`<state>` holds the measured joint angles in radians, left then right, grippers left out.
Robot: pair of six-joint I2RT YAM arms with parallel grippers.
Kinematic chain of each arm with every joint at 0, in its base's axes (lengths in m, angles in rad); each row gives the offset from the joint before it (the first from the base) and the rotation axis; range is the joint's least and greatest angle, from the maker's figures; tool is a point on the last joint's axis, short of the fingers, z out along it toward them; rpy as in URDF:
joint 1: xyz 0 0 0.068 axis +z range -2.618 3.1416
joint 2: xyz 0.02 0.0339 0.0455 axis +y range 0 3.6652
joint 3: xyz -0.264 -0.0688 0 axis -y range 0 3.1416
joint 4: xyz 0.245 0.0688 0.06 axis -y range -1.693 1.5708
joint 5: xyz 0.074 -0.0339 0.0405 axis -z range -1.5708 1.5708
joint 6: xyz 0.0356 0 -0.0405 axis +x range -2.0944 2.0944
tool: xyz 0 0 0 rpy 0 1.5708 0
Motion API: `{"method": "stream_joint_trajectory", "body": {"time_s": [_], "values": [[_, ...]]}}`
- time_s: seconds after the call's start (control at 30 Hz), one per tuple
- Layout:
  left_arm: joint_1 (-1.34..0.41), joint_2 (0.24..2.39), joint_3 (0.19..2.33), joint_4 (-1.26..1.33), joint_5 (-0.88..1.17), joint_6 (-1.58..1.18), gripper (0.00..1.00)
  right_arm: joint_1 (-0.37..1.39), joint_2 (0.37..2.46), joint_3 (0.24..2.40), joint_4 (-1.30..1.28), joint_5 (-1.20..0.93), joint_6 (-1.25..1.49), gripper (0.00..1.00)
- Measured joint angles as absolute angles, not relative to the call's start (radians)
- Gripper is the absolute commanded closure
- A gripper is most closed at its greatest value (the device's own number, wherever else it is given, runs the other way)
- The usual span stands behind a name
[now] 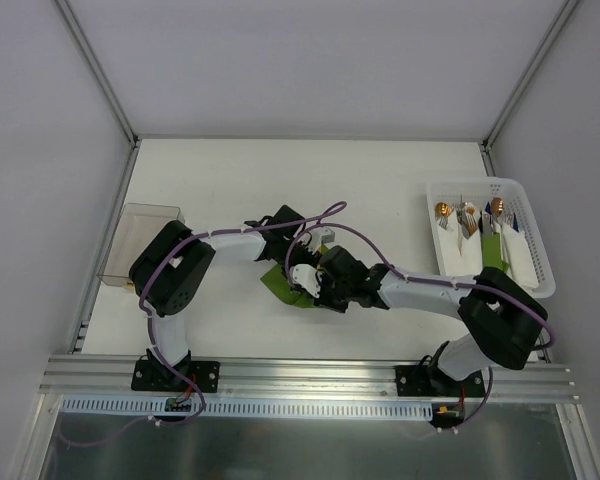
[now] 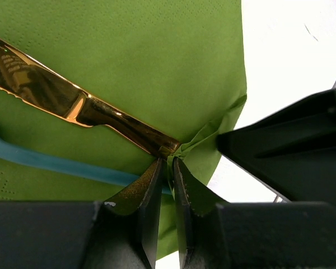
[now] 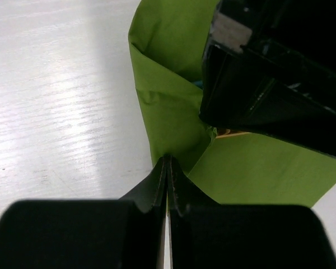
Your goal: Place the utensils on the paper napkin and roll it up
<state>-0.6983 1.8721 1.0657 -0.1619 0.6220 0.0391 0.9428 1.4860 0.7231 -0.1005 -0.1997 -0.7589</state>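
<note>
- Your left fingers (image 2: 151, 190) pinch the edge of the thin olive-green paper napkin (image 2: 129, 56), in the middle of the surface (image 1: 230, 180), beside the shiny gold knife (image 2: 73, 101).
- The napkin is soft and tears easily, so hold the folded edges and roll gently.
- Your right fingers (image 3: 155, 188), pressed together, pinch its fold.

Napkin (image 1: 278, 285) mostly covered in top view; knife (image 2: 81, 105) blade cut off at left edge.

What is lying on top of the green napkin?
On the green napkin lie a shiny gold knife and a light blue utensil. The blue one's ends are hidden, one behind the left gripper, so I cannot tell what kind it is.
</note>
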Motion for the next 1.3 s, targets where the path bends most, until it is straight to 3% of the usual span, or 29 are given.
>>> {"method": "stream_joint_trajectory", "body": {"time_s": [0.27,0.53,0.9,1.03,1.3], "values": [[-0.698,1.872,1.066,-0.163,0.628,0.036,0.78,0.943,1.533,0.748,-0.097,-0.187,-0.727,1.0],[-0.698,1.831,1.063,-0.189,0.591,0.001,0.61,0.942,1.539,0.756,-0.102,-0.187,-0.714,1.0],[-0.653,1.54,0.94,-0.182,0.461,-0.208,0.66,0.955,1.546,0.819,-0.025,-0.241,-0.726,1.0],[-0.653,1.489,0.858,-0.171,0.461,-0.312,0.71,0.957,1.546,0.822,-0.023,-0.252,-0.725,1.0],[-0.653,1.412,0.725,-0.138,0.428,-0.493,0.73,0.92,1.576,0.822,-0.086,-0.207,-0.685,1.0]]}}
